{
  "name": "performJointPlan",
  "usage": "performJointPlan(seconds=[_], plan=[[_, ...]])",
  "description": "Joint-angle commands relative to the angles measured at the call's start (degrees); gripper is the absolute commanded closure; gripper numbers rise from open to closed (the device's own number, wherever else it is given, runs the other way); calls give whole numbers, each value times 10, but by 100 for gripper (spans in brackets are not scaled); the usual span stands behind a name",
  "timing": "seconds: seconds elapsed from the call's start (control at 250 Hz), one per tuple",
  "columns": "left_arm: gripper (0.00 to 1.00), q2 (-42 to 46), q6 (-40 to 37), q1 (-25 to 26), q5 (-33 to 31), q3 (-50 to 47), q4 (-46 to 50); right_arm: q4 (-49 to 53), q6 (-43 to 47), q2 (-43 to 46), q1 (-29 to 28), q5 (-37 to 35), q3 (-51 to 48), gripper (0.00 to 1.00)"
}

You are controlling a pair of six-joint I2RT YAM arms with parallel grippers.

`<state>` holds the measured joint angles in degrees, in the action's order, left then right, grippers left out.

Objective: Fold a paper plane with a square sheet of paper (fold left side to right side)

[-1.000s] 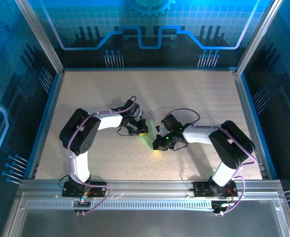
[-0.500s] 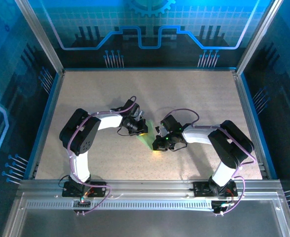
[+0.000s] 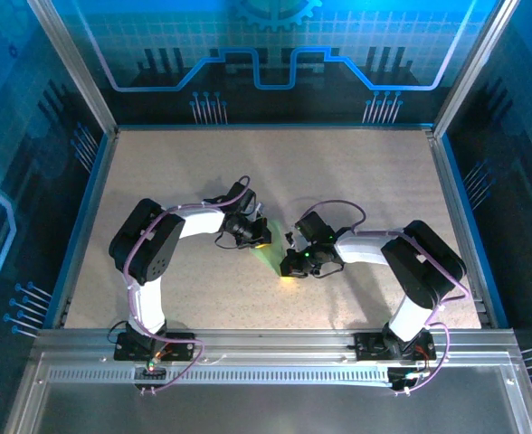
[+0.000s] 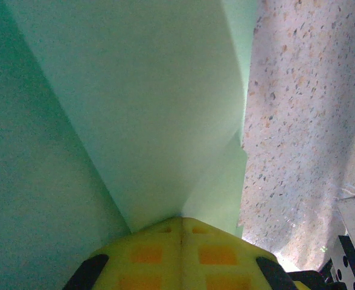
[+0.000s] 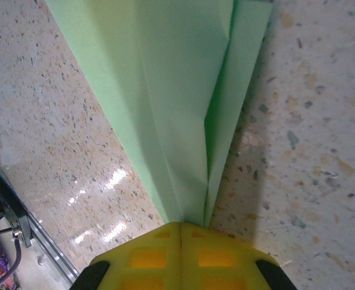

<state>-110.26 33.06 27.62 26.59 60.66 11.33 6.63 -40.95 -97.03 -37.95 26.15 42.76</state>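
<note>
Paper plane (image 5: 177, 90) is found flat on the table (image 3: 338, 172), mid-field. Layered lengthwise folds and a tapering end are seen, so folding is judged nearly done, with final creasing perhaps left. Left gripper (image 4: 180, 232) and right gripper (image 5: 180, 232) are clenched at opposite ends. Pinching versus mere pressing cannot be told. The full outline is cut off.

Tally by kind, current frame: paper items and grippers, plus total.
paper plane: 1
grippers: 2 (left gripper, right gripper, both shut on the paper)
total: 3
</note>
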Motion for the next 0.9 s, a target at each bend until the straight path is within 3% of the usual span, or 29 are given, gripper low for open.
performJointPlan(seconds=[0.0,0.591,0.895], plan=[[97,-35,0,2,-45,-8,60,50,-1,4,-14,5,-28,100],[97,-36,-6,2,-44,-4,64,99,15,122,-4,16,-25,100],[97,-35,-4,2,-43,-6,61,38,8,37,2,-17,50,100]])
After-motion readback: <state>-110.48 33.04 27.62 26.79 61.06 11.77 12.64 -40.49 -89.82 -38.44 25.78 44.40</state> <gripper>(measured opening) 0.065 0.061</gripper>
